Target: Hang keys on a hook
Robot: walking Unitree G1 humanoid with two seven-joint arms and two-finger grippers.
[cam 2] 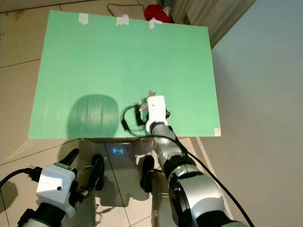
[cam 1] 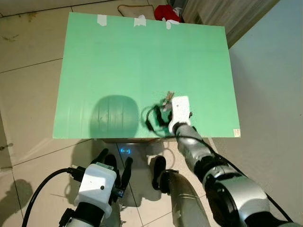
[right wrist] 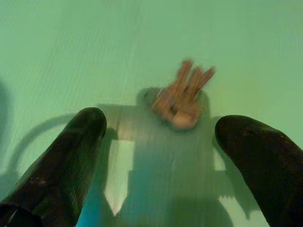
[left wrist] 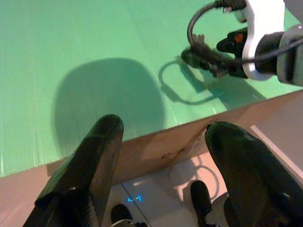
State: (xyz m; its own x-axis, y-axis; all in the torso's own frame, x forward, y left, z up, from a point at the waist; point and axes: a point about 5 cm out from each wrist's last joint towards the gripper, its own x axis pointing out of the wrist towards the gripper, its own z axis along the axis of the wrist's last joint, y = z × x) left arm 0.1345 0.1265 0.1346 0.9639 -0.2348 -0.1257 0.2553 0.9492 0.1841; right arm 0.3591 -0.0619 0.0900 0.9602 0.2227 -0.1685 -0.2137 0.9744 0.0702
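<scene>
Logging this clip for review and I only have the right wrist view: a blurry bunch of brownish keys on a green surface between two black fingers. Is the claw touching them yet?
Observer: Not visibly. In the head views the right claw hovers at the small bunch of brownish metal keys, fingers apart.
Operator: How big is the green surface?
Observer: It is a flat green board covering a cardboard box, with white tape strips on its far edge.
Operator: Where are the keys on it?
Observer: Near the front edge, toward the robot's right.
Operator: And the other arm?
Observer: The left claw is raised, near the board's front edge, open over the tiled floor.
</scene>
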